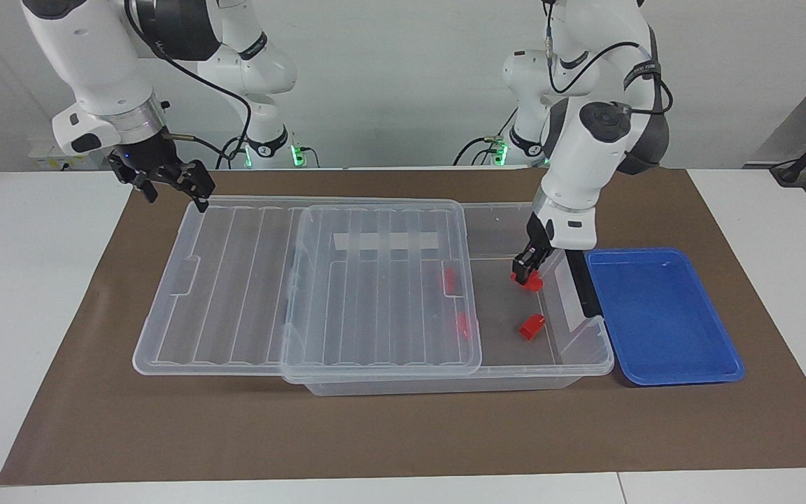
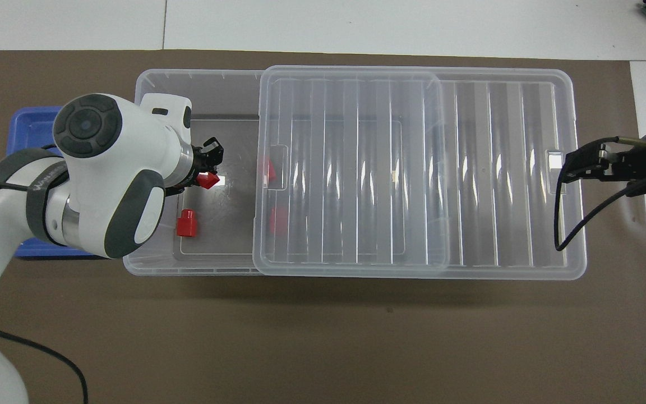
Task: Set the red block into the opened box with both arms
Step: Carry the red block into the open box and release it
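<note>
1. Right gripper [image 1: 173, 180], spread wide, waits at the lid's [image 1: 305, 280] edge.
2. Left gripper [image 1: 527, 269] pinches the red block [image 1: 530, 281], above the box's open end.
3. Expect a light, rigid, slick block; you grip it best across flat faces.

Box [image 1: 588, 353] on the mat [image 1: 389, 434], lid [image 1: 305, 280] slid toward the right arm's end; tray [image 1: 662, 315] touching its latch end; loose blocks [image 1: 532, 326] lying inside the box.
</note>
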